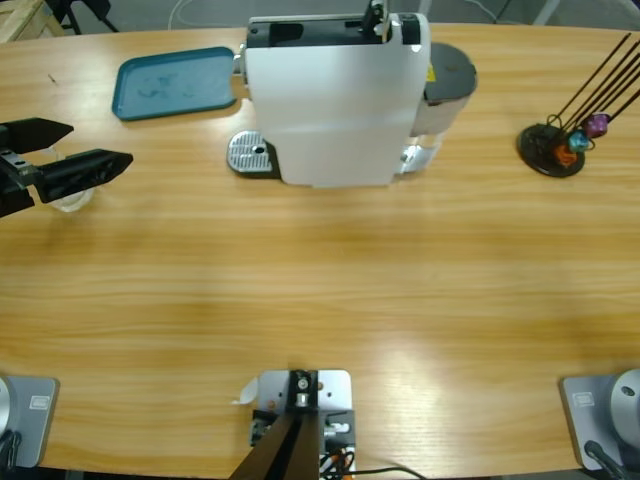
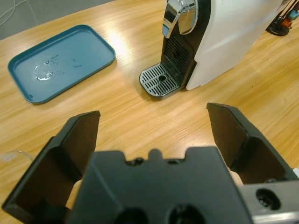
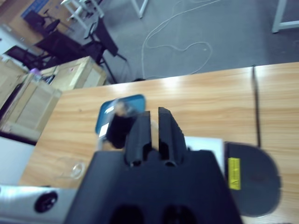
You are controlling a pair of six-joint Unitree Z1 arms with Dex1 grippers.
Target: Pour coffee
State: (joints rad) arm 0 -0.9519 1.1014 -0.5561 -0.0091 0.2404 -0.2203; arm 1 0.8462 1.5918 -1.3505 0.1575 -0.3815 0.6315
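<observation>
left gripper (image 1: 95, 165), jaws spread wide, has the glass (image 1: 70, 197) off to one side, outside the left finger; right gripper (image 3: 154, 126) is closed, empty.

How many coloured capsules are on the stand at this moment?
3 visible: a purple capsule, a teal capsule just below it, and an orange capsule lowest, all on the black capsule stand at the table's right end. Others may be hidden.

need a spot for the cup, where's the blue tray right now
In the high view the blue tray lies at the table's upper left, just left of the white coffee machine.
</observation>
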